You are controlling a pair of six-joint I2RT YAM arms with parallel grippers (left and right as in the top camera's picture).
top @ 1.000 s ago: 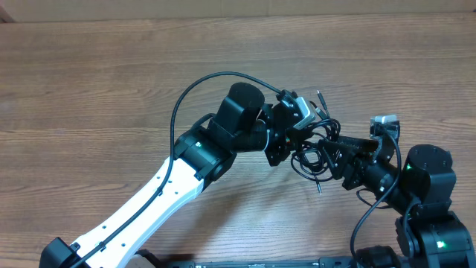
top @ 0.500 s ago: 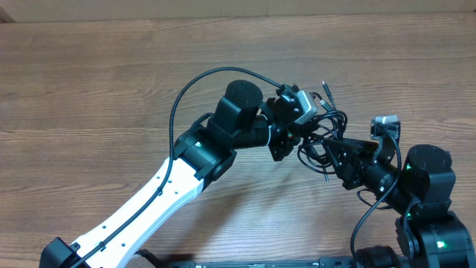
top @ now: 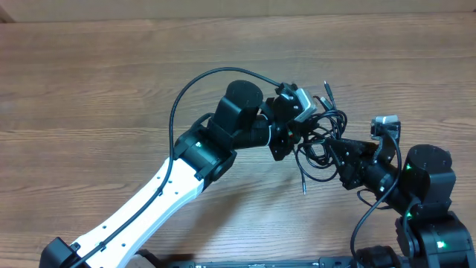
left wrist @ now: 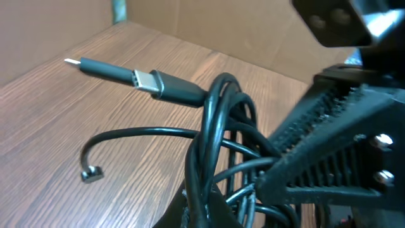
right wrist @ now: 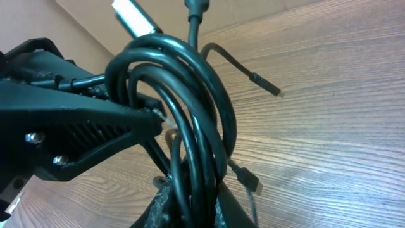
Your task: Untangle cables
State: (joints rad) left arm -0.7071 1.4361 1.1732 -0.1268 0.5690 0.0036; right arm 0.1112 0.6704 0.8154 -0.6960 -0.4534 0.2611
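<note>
wood table [top: 111, 74] under tangled cables [right wrist: 202, 145]

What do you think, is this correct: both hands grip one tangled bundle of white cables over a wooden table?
Not quite. The cables are black, not white; the right wrist view shows it clearly. The rest holds: the left hand and the right hand both grip one tangled bundle over the wooden table.

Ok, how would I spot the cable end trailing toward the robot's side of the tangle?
On the wooden table, look in the overhead view where the left claw and right claw meet at the cable bundle. One thin black strand drops from it toward the near edge, ending in a small plug; the other visible ends poke out toward the far side.
</note>
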